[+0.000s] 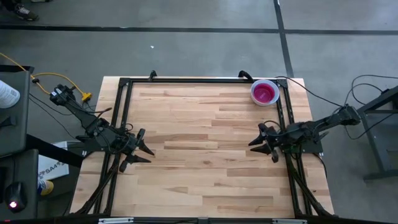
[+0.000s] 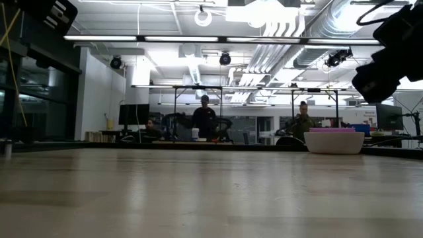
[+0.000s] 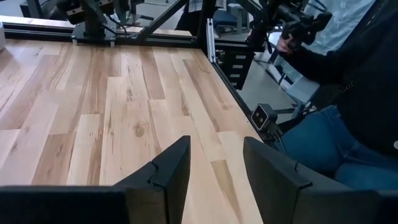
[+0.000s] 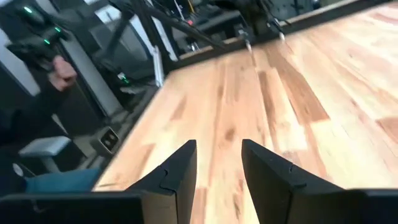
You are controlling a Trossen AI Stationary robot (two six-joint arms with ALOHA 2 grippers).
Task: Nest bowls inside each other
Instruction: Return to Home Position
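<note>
High view: the bowl stack [image 1: 264,93] sits at the far right corner of the counter [image 1: 205,168], with the purple bowl [image 1: 265,94] on top inside a pale outer rim. The left hand [image 1: 142,150] is raised at the left edge. The right hand [image 1: 259,142] is at the right edge, near the stack but apart from it. Both are empty.

Low view: the white bowl [image 2: 334,143] is outermost and a purple rim shows just above it. The colours nested between are probably there but hidden. People stand in the room well behind.

Left wrist view: the left hand's fingers [image 3: 177,158] are part open over bare counter and hold nothing. A seated person [image 3: 329,140] is just off the counter's edge.

Right wrist view: the right hand's fingers [image 4: 183,162] are also part open and empty. A person's hand [image 4: 62,70] is beyond the frame.

Judgement: nesting looks done and only the retreat is left. To do it well, the right arm should lift and pull away from the stack rather than sweep toward it. Both arms should keep their fingers apart and stay clear of the frame rails.
</note>
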